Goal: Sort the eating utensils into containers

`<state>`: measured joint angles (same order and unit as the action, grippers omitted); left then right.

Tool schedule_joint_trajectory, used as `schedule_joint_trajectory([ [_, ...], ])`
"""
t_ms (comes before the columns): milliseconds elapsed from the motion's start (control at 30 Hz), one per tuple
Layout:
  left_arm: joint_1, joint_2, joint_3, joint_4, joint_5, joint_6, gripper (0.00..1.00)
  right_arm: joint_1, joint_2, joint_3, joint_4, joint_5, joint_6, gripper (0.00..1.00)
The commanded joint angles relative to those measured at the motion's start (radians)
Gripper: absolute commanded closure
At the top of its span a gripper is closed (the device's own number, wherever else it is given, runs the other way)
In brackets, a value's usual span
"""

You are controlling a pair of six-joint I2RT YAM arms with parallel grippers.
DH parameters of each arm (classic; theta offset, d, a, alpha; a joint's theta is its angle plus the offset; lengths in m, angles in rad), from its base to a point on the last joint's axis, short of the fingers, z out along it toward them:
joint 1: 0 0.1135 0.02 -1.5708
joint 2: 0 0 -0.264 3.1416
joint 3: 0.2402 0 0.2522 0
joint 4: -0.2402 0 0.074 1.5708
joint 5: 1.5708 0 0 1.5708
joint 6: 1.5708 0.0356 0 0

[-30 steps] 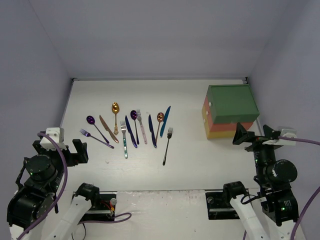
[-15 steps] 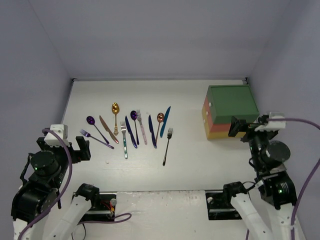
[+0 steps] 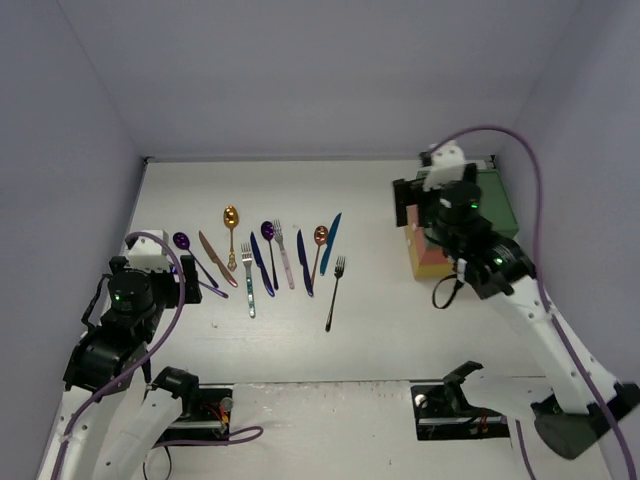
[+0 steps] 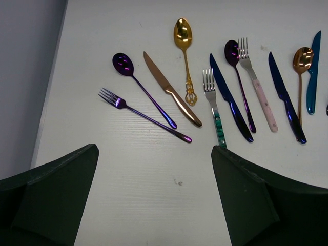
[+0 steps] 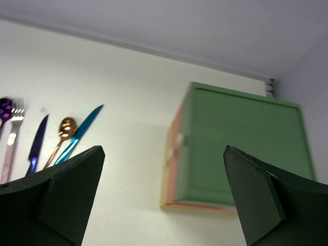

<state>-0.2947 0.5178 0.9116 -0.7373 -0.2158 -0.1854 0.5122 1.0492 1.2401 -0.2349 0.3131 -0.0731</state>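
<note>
The eating utensils lie in a row on the white table: purple spoon (image 3: pixel 181 240), purple fork (image 4: pixel 143 115), copper knife (image 4: pixel 171 89), gold spoon (image 3: pixel 231 218), teal-handled fork (image 4: pixel 212 102), dark blue knives (image 4: pixel 230 105), pink-handled fork (image 4: pixel 253 82), copper spoon (image 5: pixel 65 126), teal knife (image 5: pixel 82 133), black fork (image 3: pixel 333 295). The containers (image 5: pixel 241 143) stand at the right, green on top with a red-orange and a yellow layer under it, and show partly behind my right arm in the top view (image 3: pixel 497 205). My left gripper (image 4: pixel 154 148) is open and empty, just short of the purple fork. My right gripper (image 5: pixel 163 148) is open and empty, high over the containers' left side.
Grey walls close the table at the back and both sides. A back rail (image 3: pixel 300 158) runs along the far edge. Bare table lies between the black fork and the containers (image 3: pixel 375 280).
My right arm has swung up and to the left, from the near right to above the containers. My left gripper has moved forward towards the purple fork.
</note>
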Motion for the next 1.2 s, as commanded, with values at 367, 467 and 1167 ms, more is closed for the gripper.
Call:
schedule_joint_trajectory([
  [367, -0.003, -0.031, -0.135, 0.2, -0.047, -0.026, 0.09, 0.43, 0.467, 0.006, 0.043, 0.74, -0.07, 0.02],
  [467, -0.003, -0.028, -0.137, 0.2, -0.046, -0.025, 0.1, 0.438, 0.54, -0.011, 0.042, 0.8, -0.06, 0.12],
  [1167, -0.003, -0.038, -0.146, 0.199, -0.018, -0.026, 0.1, 0.246, 0.962, 0.008, 0.037, 0.914, 0.026, 0.34],
])
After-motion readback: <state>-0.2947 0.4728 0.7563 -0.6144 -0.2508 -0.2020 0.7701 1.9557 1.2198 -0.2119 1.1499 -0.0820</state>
